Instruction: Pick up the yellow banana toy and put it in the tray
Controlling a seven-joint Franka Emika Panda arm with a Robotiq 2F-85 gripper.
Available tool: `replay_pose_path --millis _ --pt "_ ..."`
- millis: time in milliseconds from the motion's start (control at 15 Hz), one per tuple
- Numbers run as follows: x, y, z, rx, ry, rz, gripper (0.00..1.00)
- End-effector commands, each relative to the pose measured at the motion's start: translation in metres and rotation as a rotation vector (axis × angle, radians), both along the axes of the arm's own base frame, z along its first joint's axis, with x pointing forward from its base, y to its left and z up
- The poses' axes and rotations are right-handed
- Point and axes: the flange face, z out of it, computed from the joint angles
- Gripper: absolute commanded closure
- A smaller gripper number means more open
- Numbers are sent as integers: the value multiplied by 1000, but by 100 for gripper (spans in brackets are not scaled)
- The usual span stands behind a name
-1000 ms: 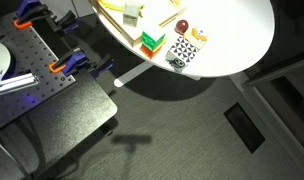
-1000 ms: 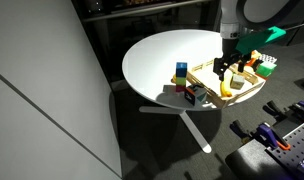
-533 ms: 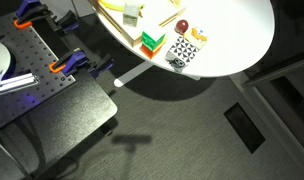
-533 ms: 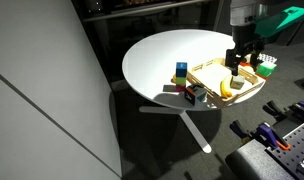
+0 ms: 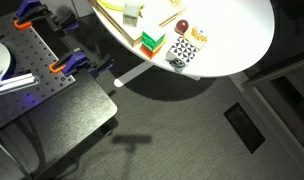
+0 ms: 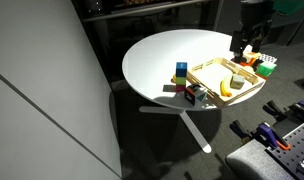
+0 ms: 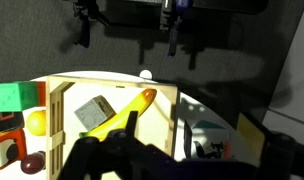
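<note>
The yellow banana toy (image 6: 225, 88) lies inside the light-wood tray (image 6: 205, 72) on the round white table. In the wrist view the banana (image 7: 132, 112) rests slantwise on the tray's pale floor next to a grey cube (image 7: 92, 113), inside the rim (image 7: 112, 82). My gripper (image 6: 247, 45) hangs above the tray's far side, clear of the banana, and holds nothing. Its dark fingers (image 7: 177, 165) spread wide at the bottom of the wrist view. In an exterior view only a corner of the tray (image 5: 110, 8) shows.
A black-and-white patterned block (image 6: 195, 95) and a blue-and-yellow block (image 6: 180, 72) stand beside the tray. A green block (image 5: 152, 42) and small toys sit near the table edge. A metal breadboard bench with clamps (image 5: 42, 85) stands beside the table.
My gripper has risen and moved back from low over the tray to above its far side. The banana stays lying in the tray.
</note>
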Motion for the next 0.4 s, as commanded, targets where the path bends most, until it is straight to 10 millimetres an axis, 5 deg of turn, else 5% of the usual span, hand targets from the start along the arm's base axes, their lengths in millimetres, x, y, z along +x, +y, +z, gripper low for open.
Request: replay_pose_path --millis 0,333 --pt "-1 0 4 2 -11 1 0" --pt "-2 2 2 -1 -7 5 0"
